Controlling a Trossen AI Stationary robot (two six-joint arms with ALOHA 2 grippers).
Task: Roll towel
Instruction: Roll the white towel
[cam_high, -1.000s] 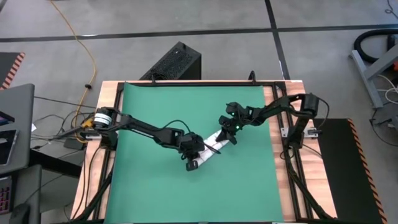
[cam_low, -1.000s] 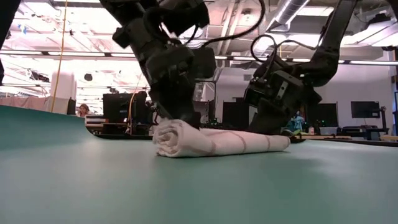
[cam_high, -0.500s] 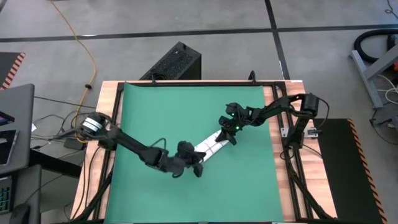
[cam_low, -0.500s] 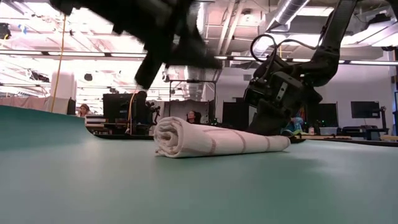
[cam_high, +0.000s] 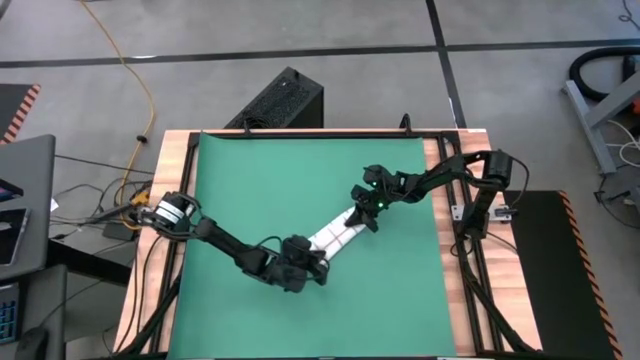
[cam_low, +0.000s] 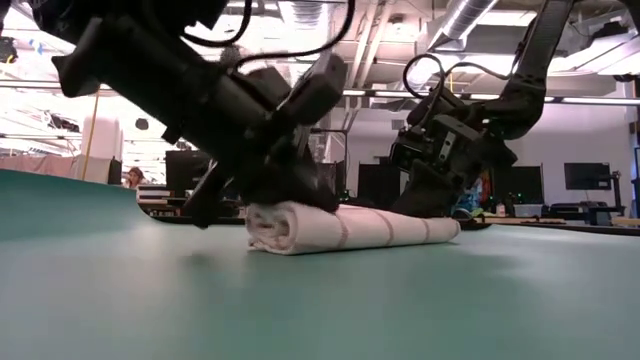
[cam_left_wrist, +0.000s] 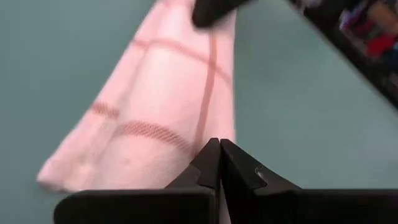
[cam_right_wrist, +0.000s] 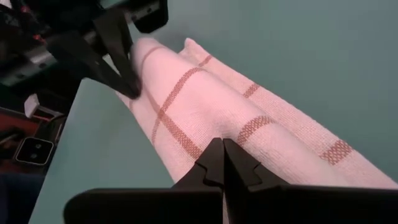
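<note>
jaws closed; towel (cam_high: 336, 236) rolled, seemingly tight, red-gridded.

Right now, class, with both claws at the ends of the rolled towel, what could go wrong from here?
1. The left claw and right claw, both shut, are at opposite ends of the towel; uneven pushing could skew the roll.
2. Its near end looks thicker than the far end, so it may turn cone-shaped or loosen.
3. The towel lies on the smooth green mat; it might slide instead of rolling.
</note>
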